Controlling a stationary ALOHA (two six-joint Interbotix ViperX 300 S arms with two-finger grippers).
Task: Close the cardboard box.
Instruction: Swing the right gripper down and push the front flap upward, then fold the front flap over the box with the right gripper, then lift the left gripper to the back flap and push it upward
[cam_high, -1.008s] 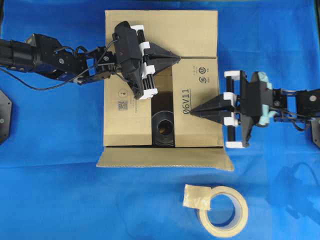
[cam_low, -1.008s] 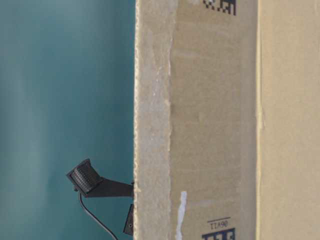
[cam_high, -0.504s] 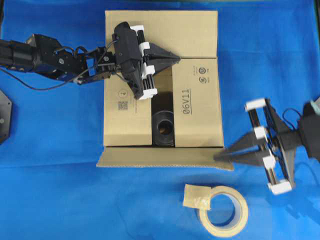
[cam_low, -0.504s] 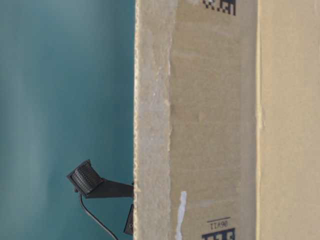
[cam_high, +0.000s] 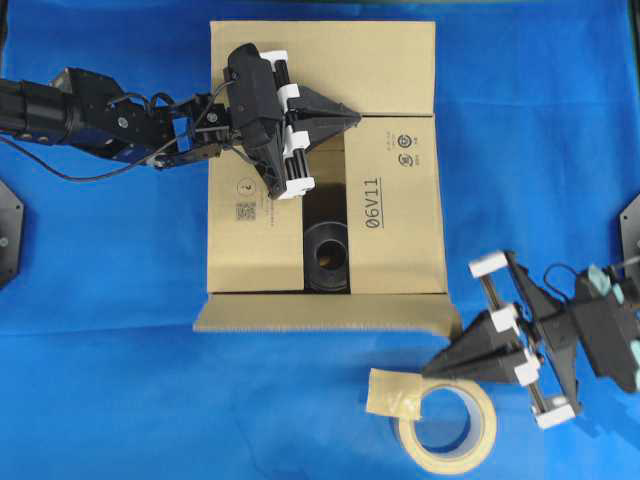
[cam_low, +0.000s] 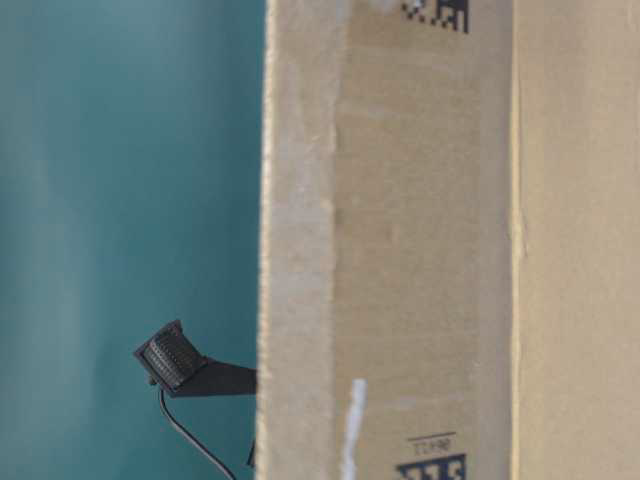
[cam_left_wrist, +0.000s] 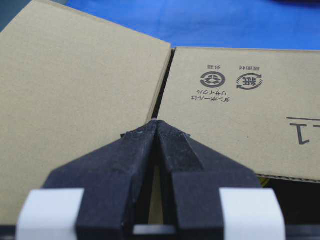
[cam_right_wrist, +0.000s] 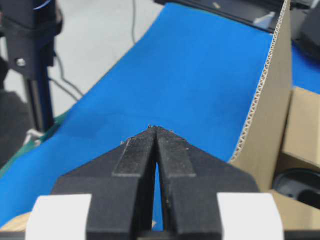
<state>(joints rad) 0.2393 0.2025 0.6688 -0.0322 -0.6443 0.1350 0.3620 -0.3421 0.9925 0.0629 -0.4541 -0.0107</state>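
Observation:
The cardboard box (cam_high: 390, 200) sits in the middle of the blue cloth, and its wall fills the table-level view (cam_low: 420, 250). Rear, left and "06V11" right flaps lie folded over the top. Between them a gap shows a black round object (cam_high: 327, 257) inside. The front flap (cam_high: 320, 315) sticks out forward; in the right wrist view it stands upright (cam_right_wrist: 272, 100). My left gripper (cam_high: 355, 118) is shut, its tip (cam_left_wrist: 156, 121) over the seam between rear and right flaps. My right gripper (cam_high: 427, 371) is shut and empty (cam_right_wrist: 156, 128), just off the front flap's right corner.
A beige tape roll (cam_high: 447, 423) with a loose tape piece (cam_high: 392, 392) lies on the cloth in front of the box, directly under the right gripper's fingers. A black device on a cable (cam_low: 175, 360) shows beside the box at table level.
My right gripper left the box's right flap and swung forward to the front-right corner, above the tape roll. The box edge shifted slightly in the table-level view. The left arm stayed put.

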